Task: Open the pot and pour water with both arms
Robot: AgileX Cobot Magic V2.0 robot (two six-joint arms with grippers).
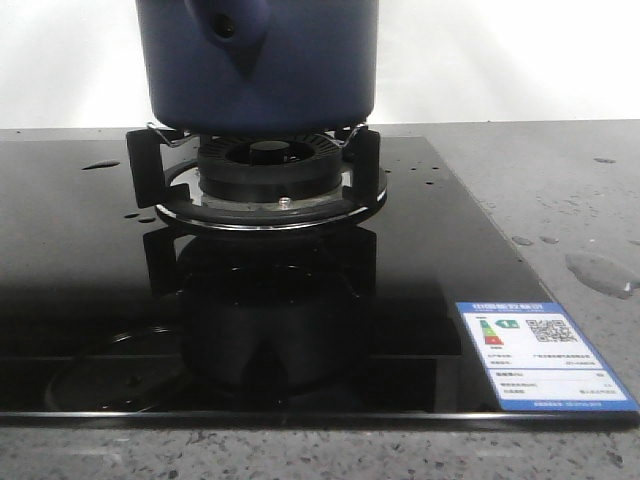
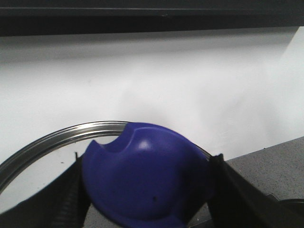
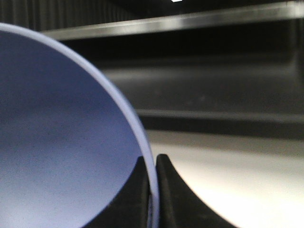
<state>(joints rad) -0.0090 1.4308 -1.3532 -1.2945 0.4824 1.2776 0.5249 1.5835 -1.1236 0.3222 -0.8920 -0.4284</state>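
The dark navy pot (image 1: 258,60) stands on the gas burner (image 1: 268,178) at the back of the front view, its handle socket (image 1: 228,25) facing the camera; its top is cut off. Neither gripper shows in that view. In the left wrist view my left gripper (image 2: 146,164) is shut on the blue knob (image 2: 147,185) of a lid with a metal rim (image 2: 57,137), held up in front of a white wall. In the right wrist view my right gripper (image 3: 152,164) is shut on the rim of a periwinkle-blue bowl (image 3: 61,156). Water lies as a puddle (image 1: 600,272) on the counter.
The black glass cooktop (image 1: 420,300) carries a blue-and-white energy label (image 1: 540,355) at its front right corner. Small drops (image 1: 100,164) lie on the cooktop at the left and on the grey speckled counter (image 1: 560,190) at the right.
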